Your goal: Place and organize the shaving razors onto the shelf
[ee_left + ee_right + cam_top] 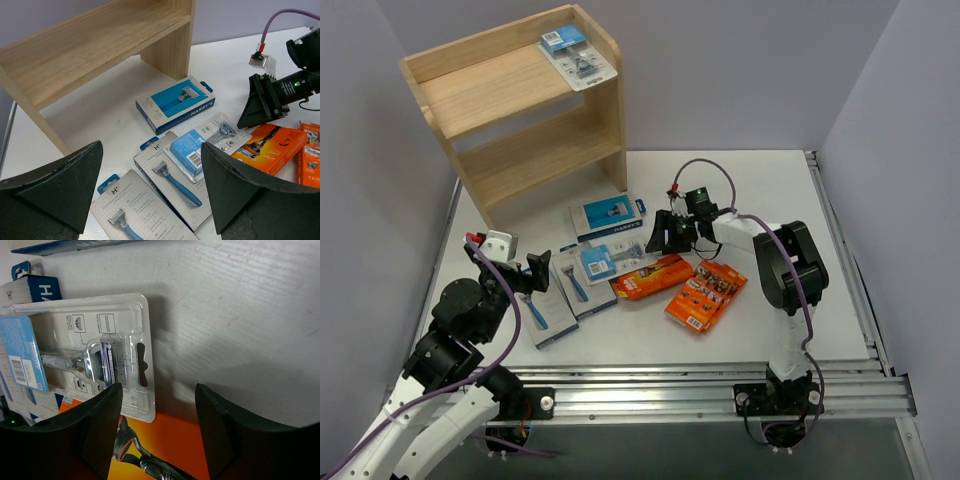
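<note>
Matt wooden shelf (490,90), glossy plastic blister pack (125,340)

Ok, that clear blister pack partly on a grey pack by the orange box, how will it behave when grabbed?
Probably light: the clear blister pack holds one razor. Its thin, glossy plastic edge looks likely to flex and slip in a pinch. Lying partly on a grey pack, it should slide rather than roll.

The white table (770,200) carries the wooden shelf (490,85) at far left, a blister pack (578,55) lying on its top tier's right end, and nearer, from left to right, two grey packs (545,310), a blue box (608,215), a clear pack (615,258) and two orange boxes (706,295).
</note>
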